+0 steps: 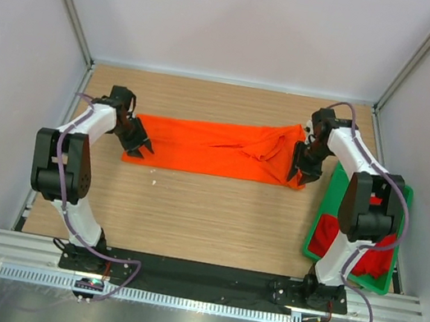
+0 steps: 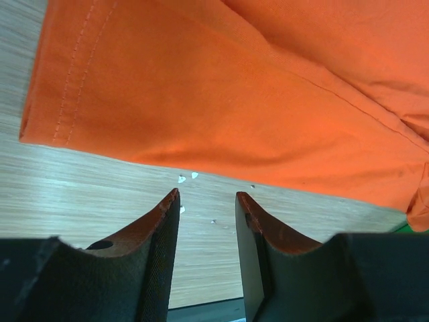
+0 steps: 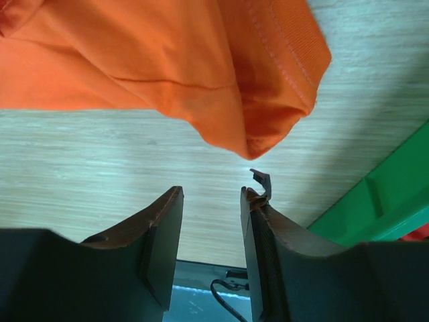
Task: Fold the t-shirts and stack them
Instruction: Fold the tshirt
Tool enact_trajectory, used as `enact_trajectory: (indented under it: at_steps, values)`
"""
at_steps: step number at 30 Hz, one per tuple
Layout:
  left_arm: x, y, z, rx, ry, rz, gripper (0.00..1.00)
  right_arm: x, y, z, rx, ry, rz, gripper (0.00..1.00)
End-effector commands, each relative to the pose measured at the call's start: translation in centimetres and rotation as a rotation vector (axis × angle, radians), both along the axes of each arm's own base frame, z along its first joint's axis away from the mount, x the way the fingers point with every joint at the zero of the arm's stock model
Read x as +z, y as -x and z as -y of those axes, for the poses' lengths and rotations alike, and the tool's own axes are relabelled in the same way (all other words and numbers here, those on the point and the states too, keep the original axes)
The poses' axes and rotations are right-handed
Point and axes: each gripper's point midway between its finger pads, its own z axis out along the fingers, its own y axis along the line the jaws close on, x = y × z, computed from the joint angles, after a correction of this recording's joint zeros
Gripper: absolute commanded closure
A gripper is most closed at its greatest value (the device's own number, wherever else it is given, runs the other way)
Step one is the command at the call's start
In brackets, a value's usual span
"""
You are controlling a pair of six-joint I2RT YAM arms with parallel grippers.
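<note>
The orange t-shirt (image 1: 217,149) lies folded into a long strip across the far half of the table. My left gripper (image 1: 140,148) is open and empty at the strip's left end; in the left wrist view (image 2: 206,198) the shirt's hem (image 2: 201,94) lies just beyond the fingertips. My right gripper (image 1: 294,177) is open and empty at the strip's right end; in the right wrist view (image 3: 212,194) a bunched corner of the shirt (image 3: 201,67) lies just past the jaws. The deep red t-shirt (image 1: 325,235) lies crumpled in the green tray, partly hidden by the right arm.
The green tray (image 1: 394,234) stands at the table's right edge beside the right arm, and its corner shows in the right wrist view (image 3: 389,194). A few small white specks (image 2: 188,177) lie on the wood near the left gripper. White walls enclose the table.
</note>
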Motion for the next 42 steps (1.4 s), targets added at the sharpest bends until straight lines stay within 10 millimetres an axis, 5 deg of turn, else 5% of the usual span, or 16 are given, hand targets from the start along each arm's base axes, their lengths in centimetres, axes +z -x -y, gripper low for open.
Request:
enact_trajectory:
  at_steps: [1,19,31,37,42]
  values:
    - [0.3,-1.0,-1.1,-0.012,-0.06,0.05,0.6,-0.1,-1.6,1.0,0.018,0.053,0.061,0.54]
    - [-1.9,-1.4,-1.7,0.008,-0.093,-0.028,0.6,-2.4,-2.4,1.3,-0.02,0.085,0.018,0.67]
    - [-3.3,-1.5,-2.3,0.016,-0.123,-0.06,0.6,-2.2,-4.4,3.6,-0.067,0.222,0.057,0.98]
    - [-4.0,-0.9,-2.2,0.025,-0.12,-0.088,0.6,-2.1,-5.5,5.4,-0.11,0.334,0.073,0.99]
    - [-3.9,-1.2,-2.3,0.022,-0.126,-0.087,0.6,-3.9,-4.8,5.9,-0.1,0.37,-0.019,0.99]
